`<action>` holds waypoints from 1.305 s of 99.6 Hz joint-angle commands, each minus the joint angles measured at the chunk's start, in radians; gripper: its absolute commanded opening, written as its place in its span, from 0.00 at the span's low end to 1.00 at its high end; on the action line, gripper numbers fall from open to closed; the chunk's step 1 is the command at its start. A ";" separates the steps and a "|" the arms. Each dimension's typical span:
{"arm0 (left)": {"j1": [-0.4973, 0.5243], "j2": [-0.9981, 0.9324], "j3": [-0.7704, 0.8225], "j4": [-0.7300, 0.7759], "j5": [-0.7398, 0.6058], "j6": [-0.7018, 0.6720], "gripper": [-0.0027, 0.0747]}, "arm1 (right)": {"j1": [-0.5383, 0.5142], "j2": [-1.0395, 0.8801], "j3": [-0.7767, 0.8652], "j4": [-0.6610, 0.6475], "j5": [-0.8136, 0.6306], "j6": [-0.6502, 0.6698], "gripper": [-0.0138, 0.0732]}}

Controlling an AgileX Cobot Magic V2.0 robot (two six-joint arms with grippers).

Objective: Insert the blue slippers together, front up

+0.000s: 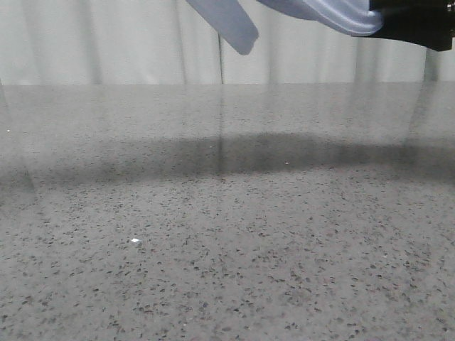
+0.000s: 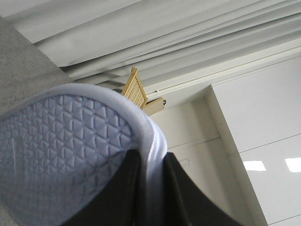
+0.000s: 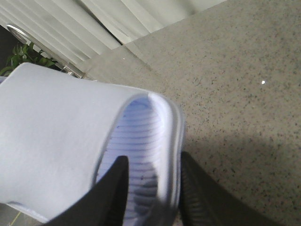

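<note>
Both slippers are airborne at the top of the front view: left slipper (image 1: 226, 21), right slipper (image 1: 323, 15). Left fingers (image 2: 129, 188) pinch the sole edge; right fingers (image 3: 197, 197) clamp the rim. Align toes, nest slowly, keep clear of the table (image 1: 227, 249).

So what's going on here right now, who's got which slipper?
Each arm holds one of the blue slippers in the air above the speckled table. The left tool is shut on the edge of one slipper, its patterned sole facing that wrist camera. The right tool is shut on the sole edge of the other slipper, beside its strap. In the front view both slippers show only at the top edge, not yet joined.
</note>
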 commanded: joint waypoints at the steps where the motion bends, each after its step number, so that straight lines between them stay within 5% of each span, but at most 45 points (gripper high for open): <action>1: -0.012 -0.004 -0.027 -0.065 0.090 -0.023 0.06 | 0.017 -0.029 -0.056 0.089 0.178 -0.003 0.47; 86: -0.012 0.017 -0.027 -0.065 0.092 -0.014 0.06 | 0.017 -0.029 -0.095 0.089 0.082 0.035 0.47; 112: -0.012 0.017 -0.027 -0.065 0.083 0.000 0.06 | 0.017 -0.029 -0.095 0.089 0.025 0.056 0.79; 130: -0.012 0.019 -0.027 -0.065 0.079 0.002 0.06 | 0.017 -0.029 -0.101 0.089 0.013 0.056 0.81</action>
